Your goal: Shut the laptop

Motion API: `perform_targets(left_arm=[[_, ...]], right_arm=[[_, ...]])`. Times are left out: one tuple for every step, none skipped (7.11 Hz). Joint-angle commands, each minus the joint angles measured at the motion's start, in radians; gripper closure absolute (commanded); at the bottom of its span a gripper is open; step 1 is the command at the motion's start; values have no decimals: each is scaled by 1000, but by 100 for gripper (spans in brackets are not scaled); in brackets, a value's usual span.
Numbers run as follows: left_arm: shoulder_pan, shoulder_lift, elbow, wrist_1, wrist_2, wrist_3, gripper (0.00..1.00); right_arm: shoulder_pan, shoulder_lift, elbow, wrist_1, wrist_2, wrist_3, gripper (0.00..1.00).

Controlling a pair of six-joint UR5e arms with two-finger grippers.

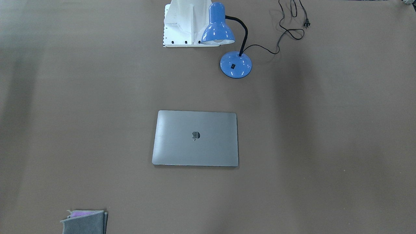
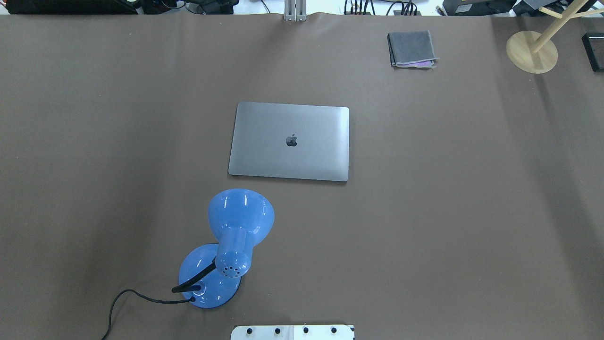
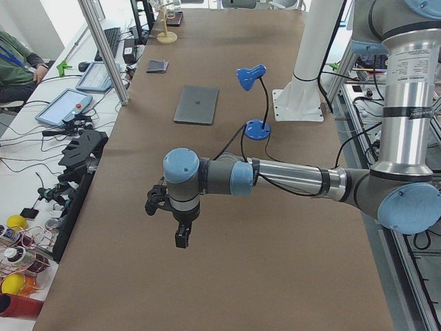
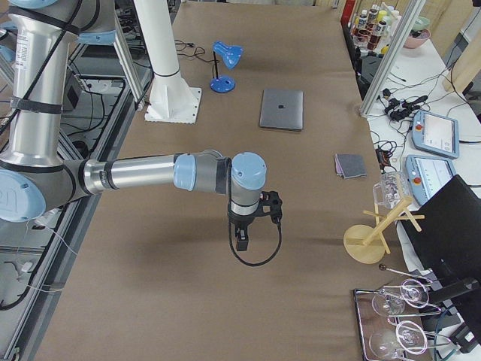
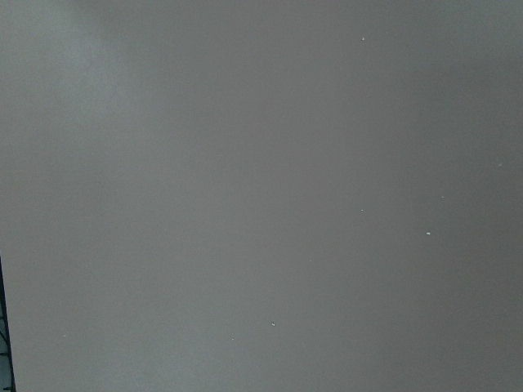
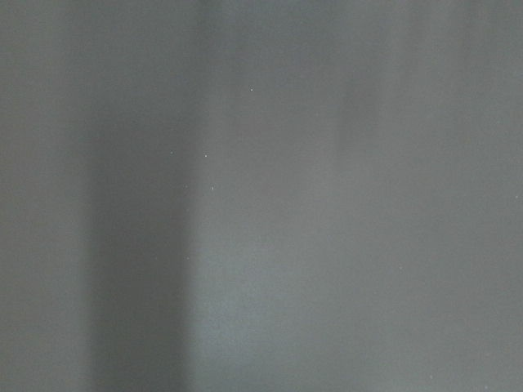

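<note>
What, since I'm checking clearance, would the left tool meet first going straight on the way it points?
The left tool points down: likely just the bare table cover; nothing else shows beneath.

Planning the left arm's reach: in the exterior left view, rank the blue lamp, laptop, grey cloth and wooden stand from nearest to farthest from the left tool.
From the left tool:
1. The blue lamp, on the robot's side of the table.
2. The laptop, closed, mid-table.
3. The grey cloth, by the operators' edge.
4. The wooden stand, at the far end.

End effectors (image 3: 180, 238) (image 4: 241, 242) downward, arms (image 3: 289, 181) (image 4: 135, 171) outstretched
</note>
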Motion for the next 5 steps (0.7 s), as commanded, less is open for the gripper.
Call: perform_targets(left_arm=[[0,0,5,-9,-1,0,1],[0,2,2,-13,-1,0,1],[-3,0,-7,-11,0,0,1],[0,0,-9,-9,2,0,1],[0,2,-9,-9,3,0,1]], right_arm=[[0,-6,6,-5,42,0,0],[0,-7,4,-3,42,0,0],[0,-7,7,-6,42,0,0],[0,-7,7,-12,42,4,0],[2,-29,30,-9,36,5,0]])
